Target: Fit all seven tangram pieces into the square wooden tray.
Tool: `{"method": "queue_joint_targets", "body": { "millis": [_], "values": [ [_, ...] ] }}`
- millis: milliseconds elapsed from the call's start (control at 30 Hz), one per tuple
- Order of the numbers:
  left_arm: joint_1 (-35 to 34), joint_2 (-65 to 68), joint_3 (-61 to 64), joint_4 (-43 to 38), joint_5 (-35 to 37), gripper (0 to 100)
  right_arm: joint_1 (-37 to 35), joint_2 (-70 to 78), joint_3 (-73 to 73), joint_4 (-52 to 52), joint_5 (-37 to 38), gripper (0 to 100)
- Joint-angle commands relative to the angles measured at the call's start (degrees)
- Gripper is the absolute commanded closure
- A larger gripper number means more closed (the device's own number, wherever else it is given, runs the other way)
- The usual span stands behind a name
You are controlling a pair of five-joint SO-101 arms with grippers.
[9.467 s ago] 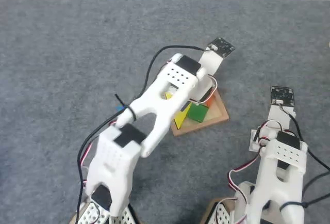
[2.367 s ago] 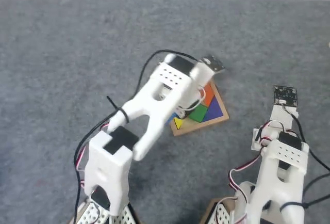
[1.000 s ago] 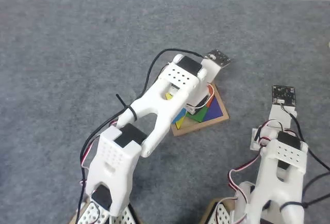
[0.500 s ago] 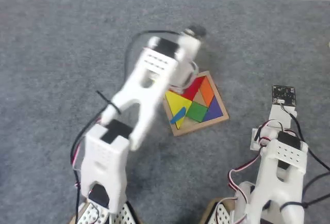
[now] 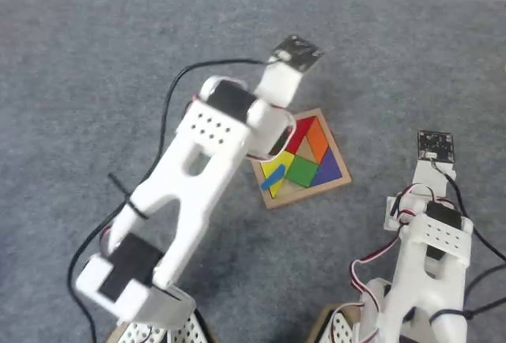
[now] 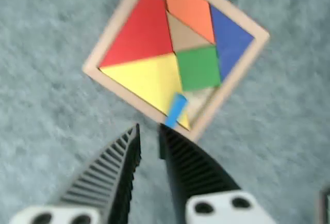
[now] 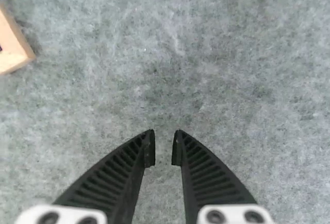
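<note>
High view: the left arm (image 5: 198, 169) leans over the square wooden tray (image 5: 310, 194), hiding one corner; grey carpet (image 5: 95, 82) lies open all round, and the right arm (image 5: 431, 240) stands well apart.

Left wrist view: the left claw (image 6: 148, 131) is drawn almost together and holds nothing, its tips just short of the tray's near rim. Just ahead of them the light blue piece (image 6: 176, 109) lies slanted across the yellow triangle (image 6: 147, 77) and a bare slot, seemingly not seated flat. The red triangle (image 6: 142, 33), orange piece (image 6: 188, 4), green square (image 6: 198, 68) and dark blue triangle (image 6: 229, 38) sit flush beyond.

Right wrist view: the right claw (image 7: 162, 136) is likewise nearly closed and empty over bare carpet, a tray corner (image 7: 10, 48) well apart from it
</note>
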Motion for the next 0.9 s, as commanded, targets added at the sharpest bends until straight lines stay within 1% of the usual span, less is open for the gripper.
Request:
{"method": "queue_joint_targets", "body": {
  "millis": [0, 67, 133, 300, 500, 867],
  "values": [
    [-5.1, -1.3, 15.2, -15.2, -1.0, 90, -0.6, -1.9, -1.4, -0.8, 0.7, 90.8],
    [-6.3, 2.5, 17.0, -18.7, -1.1, 90, -0.6, -1.9, -1.4, -0.8, 0.7, 90.8],
    [-6.1, 5.3, 17.5, -20.2, -1.1, 90, -0.6, -1.9, -1.4, -0.8, 0.7, 90.8],
    [-3.2, 6.8, 17.4, -20.6, -0.8, 93, -0.6, -1.9, -1.4, -0.8, 0.7, 90.8],
    [-0.4, 7.4, 19.0, -21.0, -0.6, 93, -0.6, -1.9, -1.4, -0.8, 0.7, 90.8],
    [1.1, 7.4, 18.9, -21.3, 0.2, 93, -0.6, -1.9, -1.4, -0.8, 0.7, 90.8]
  ]
}}
